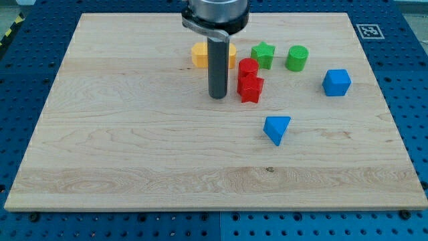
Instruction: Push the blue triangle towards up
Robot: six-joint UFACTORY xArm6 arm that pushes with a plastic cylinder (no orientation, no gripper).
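Upright, my tip (218, 97) beside red blocks (250, 89)

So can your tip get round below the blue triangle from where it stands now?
Probably yes. My tip sits left of the red blocks, up and left of the blue triangle. The board between them and below the triangle holds nothing.

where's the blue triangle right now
The blue triangle lies right of the board's centre in the camera view, alone, below the red blocks and down-left of the blue cube. My tip is up-left of it, not touching.
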